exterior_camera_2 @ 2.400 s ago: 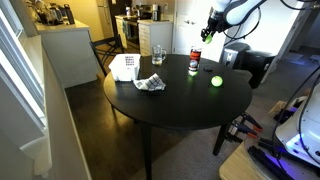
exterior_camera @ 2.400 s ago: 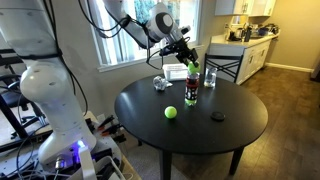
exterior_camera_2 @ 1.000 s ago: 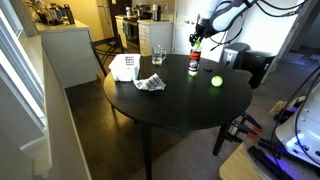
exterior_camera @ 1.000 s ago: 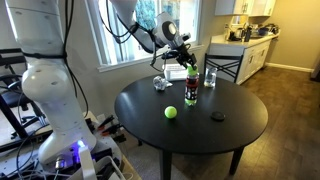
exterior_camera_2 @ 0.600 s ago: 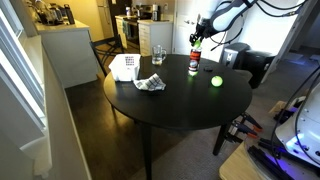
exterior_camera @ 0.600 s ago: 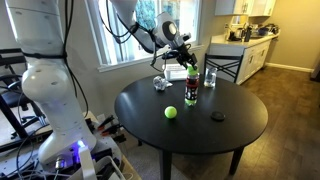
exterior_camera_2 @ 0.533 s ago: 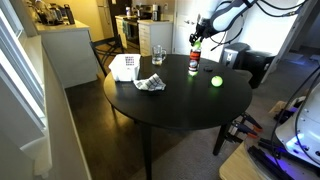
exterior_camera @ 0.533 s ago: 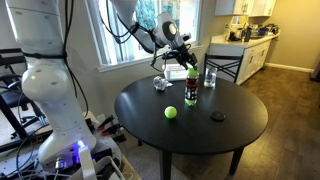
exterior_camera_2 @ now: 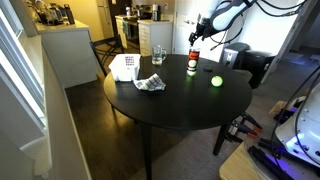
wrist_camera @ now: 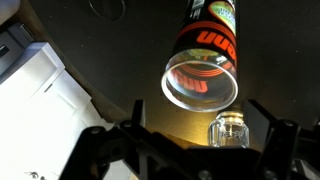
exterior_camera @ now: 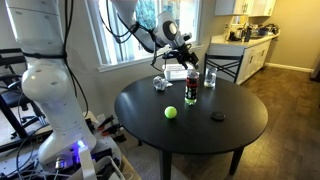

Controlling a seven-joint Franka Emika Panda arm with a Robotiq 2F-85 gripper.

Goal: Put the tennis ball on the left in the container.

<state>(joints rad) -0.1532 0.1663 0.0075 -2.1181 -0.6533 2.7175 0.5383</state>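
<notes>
A fuzzy yellow-green tennis ball (exterior_camera: 170, 113) (exterior_camera_2: 216, 81) lies on the round black table, apart from everything else. My gripper (exterior_camera: 186, 55) (exterior_camera_2: 197, 41) hangs just above the tall dark tennis ball can (exterior_camera: 191, 88) (exterior_camera_2: 193, 64). In the wrist view the gripper (wrist_camera: 200, 118) is open, with its fingers wide on either side and nothing between them. The can's mouth (wrist_camera: 200, 82) lies straight below. The container (exterior_camera_2: 124, 68), a low whitish tub, stands near the table's edge, well away from the gripper.
A clear drinking glass (exterior_camera: 210, 78) (exterior_camera_2: 158, 54) (wrist_camera: 229, 130) stands close to the tennis ball can. A crumpled silvery wad (exterior_camera: 159, 83) (exterior_camera_2: 150, 84) and a small dark disc (exterior_camera: 218, 116) also lie on the table. A chair (exterior_camera: 226, 66) stands behind the table.
The jaws have opened. The yellow-green ball that showed at the can's top under the gripper no longer shows there. The arm has moved a little sideways and down.
</notes>
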